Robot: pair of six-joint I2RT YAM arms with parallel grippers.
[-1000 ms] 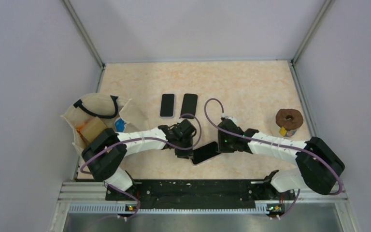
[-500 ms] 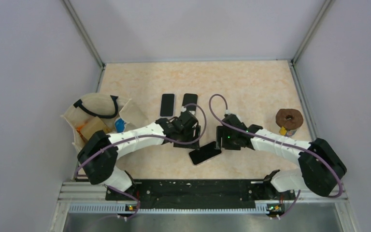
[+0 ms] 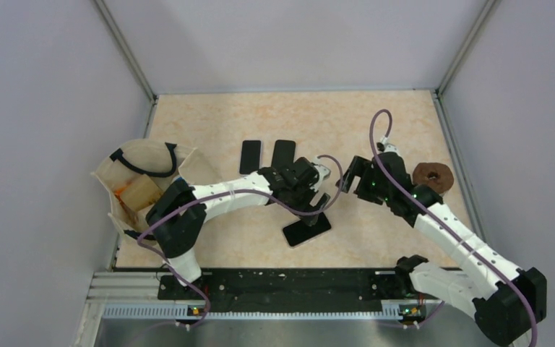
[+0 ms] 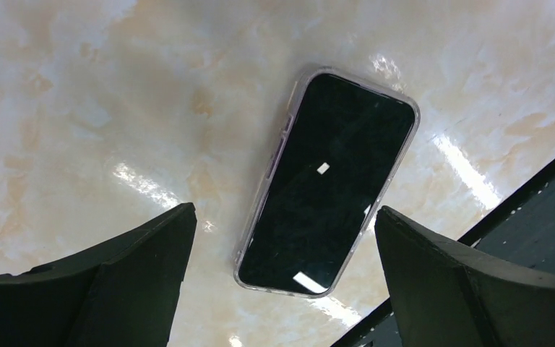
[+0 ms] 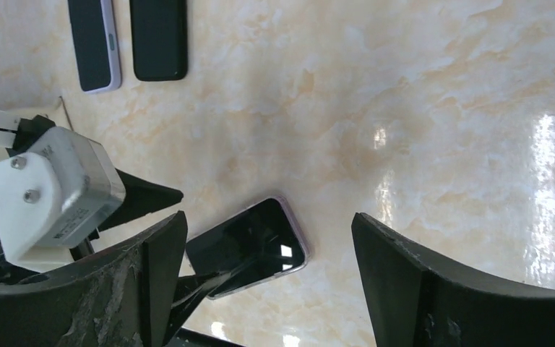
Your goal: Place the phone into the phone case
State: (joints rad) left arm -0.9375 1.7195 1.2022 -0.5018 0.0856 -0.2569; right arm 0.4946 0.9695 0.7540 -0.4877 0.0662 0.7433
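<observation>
The marbled beige worktop (image 3: 260,116) fills the floor of the walled cell. At its left edge slumps a cream cloth bag (image 3: 188,163) with a black handle and a brown box inside.

The left arm reaches from its base across to the middle. Its claw (image 3: 314,191) is spread wide and grasps nothing. In the left wrist view the claw (image 4: 283,213) frames the phone, with one dark finger on each side and neither touching it. The right arm stretches up the right side and bends back toward the centre. Its claw (image 3: 353,173) is also released and empty, hanging over bare worktop a little right of the left one.

The phone (image 3: 307,232) lies flat and screen up near the front edge, at a slant, just in front of the left claw. It sits inside the phone case (image 4: 283,137), whose clear, faintly lilac rim shows all round the black body with rounded corners. The glass is dark and glossy and throws back small white glints. The right wrist view shows the phone (image 5: 249,248) low in the frame.

Farther back, two dark slabs lie side by side, close but apart. One slab (image 5: 94,43) has a pale rim, while the other (image 5: 159,36) is plain black. Whether they are phones or cases cannot be told. A brown ring (image 3: 432,176) sits near the right wall.
</observation>
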